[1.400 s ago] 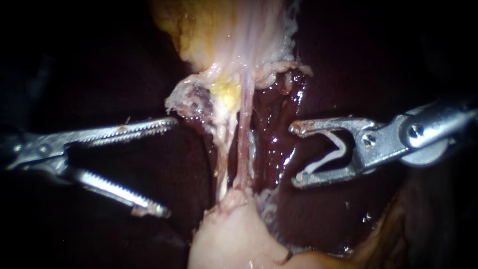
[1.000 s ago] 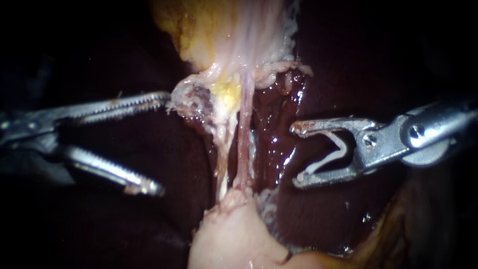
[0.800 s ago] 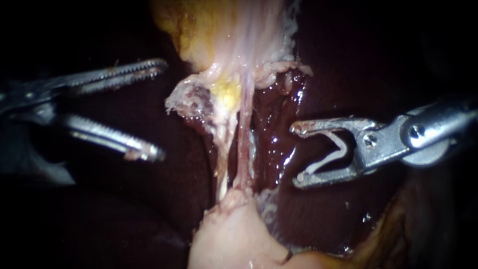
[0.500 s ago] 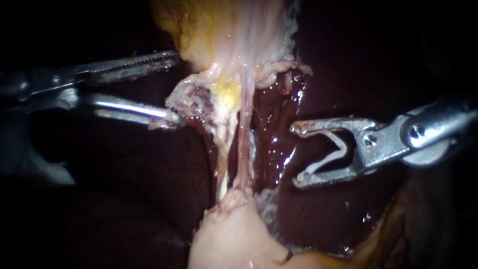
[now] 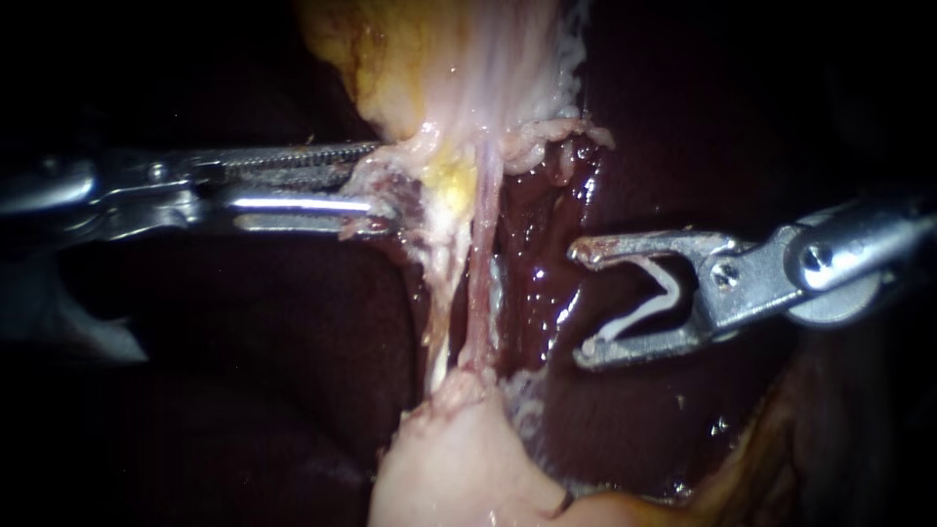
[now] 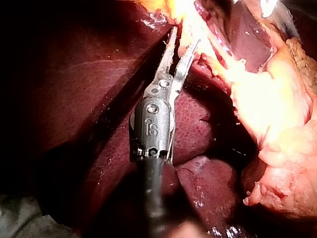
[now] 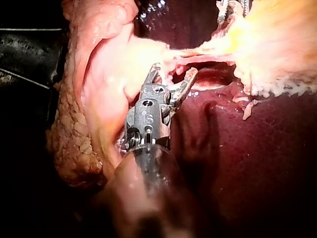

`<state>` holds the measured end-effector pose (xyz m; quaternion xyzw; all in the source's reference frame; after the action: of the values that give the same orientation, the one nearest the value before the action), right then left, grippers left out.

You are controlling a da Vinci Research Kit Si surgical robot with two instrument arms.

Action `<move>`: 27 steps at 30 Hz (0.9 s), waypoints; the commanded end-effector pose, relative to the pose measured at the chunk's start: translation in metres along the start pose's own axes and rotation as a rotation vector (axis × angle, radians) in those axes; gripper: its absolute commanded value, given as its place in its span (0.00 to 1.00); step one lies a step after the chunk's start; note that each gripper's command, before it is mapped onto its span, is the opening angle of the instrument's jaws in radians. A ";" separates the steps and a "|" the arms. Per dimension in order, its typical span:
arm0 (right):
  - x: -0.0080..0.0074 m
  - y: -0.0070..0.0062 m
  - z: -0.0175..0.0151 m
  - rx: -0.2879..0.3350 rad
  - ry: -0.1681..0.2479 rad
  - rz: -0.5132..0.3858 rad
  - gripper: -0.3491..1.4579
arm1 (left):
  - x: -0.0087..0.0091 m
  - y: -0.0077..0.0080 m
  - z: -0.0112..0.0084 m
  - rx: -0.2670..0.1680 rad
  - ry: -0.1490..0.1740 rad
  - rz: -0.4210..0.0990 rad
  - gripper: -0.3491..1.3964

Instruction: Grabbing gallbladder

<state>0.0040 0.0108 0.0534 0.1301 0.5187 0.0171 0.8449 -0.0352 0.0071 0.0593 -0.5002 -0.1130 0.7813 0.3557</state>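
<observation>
The left tool (image 5: 383, 178) is seen reaching in from the left with its shaft nearly level. Its toothed jaws are still parted around the ragged lower-left edge of the gallbladder (image 5: 439, 68), the pale yellow mass at the top centre of the endoscope view. The right tool (image 5: 579, 304) is held in from the right on a slight downward slope. Its jaws are spread wide yet hold a white clip (image 5: 636, 314), one leg of which is pressed against each jaw. Two tubes are stretched down from the gallbladder to a pale pink lump of tissue (image 5: 449, 459): a whitish tube (image 5: 436, 303) and, just beside it on the right, a reddish tube (image 5: 478, 283). The right tool's tips are kept apart from the reddish tube, with a strip of wet dark liver (image 5: 537, 293) between them. Broad dark liver surface is left open below the left tool.
</observation>
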 end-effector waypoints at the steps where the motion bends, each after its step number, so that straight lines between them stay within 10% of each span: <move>1: 0.0000 0.0000 0.0000 0.000 0.000 0.000 0.47 | 0.0003 0.0001 -0.0003 0.000 -0.001 -0.006 0.18; 4: 0.0000 0.0000 0.0000 0.000 0.000 0.000 0.47 | 0.0010 0.0004 -0.0011 -0.003 -0.005 -0.034 0.00; 18: 0.0000 0.0000 0.0000 0.000 0.000 0.000 0.47 | 0.0077 -0.0010 -0.0097 0.002 -0.037 -0.123 0.00; 27: 0.0000 0.0000 0.0000 0.000 0.000 0.000 0.47 | 0.0077 -0.0019 -0.0111 0.039 -0.034 -0.144 0.00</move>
<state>0.0040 0.0108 0.0534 0.1300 0.5185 0.0172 0.8449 -0.0267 0.0117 0.0495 -0.4705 -0.1397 0.7640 0.4188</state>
